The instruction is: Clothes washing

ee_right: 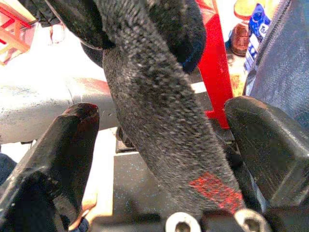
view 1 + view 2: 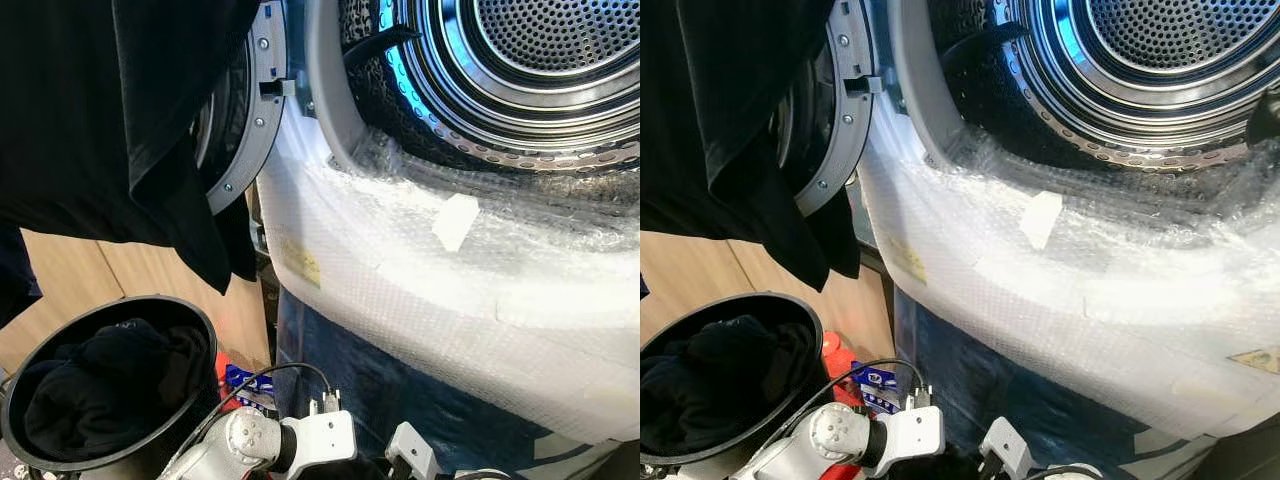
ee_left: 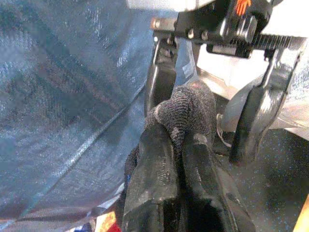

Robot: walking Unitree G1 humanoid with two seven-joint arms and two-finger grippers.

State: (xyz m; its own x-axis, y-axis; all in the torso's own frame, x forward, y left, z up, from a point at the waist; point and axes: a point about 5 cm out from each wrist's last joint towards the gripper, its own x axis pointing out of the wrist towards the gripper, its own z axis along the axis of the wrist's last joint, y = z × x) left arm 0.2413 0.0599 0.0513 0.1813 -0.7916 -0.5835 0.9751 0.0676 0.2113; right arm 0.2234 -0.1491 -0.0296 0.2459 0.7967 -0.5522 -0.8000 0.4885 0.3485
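Front-loading washing machine point(image 2: 470, 250), door open, front wrapped in clear bubble film; perforated steel drum point(image 2: 540, 50) exposed. Black garment point(image 2: 150, 120) draped beside the door opening, hanging above a round black basket point(image 2: 205, 330) — the basket, below and beside the machine, holding further dark clothes point(image 2: 100, 385). Dark grey knitted sock point(image 1: 159, 125), coarse-ribbed with a small red mark, low against the machine's blue-covered base: one end pinched tight between the closed left gripper point(image 3: 176, 145) fingers, the length passing between the parted right gripper point(image 1: 164, 121) fingers — untouched by either pad.
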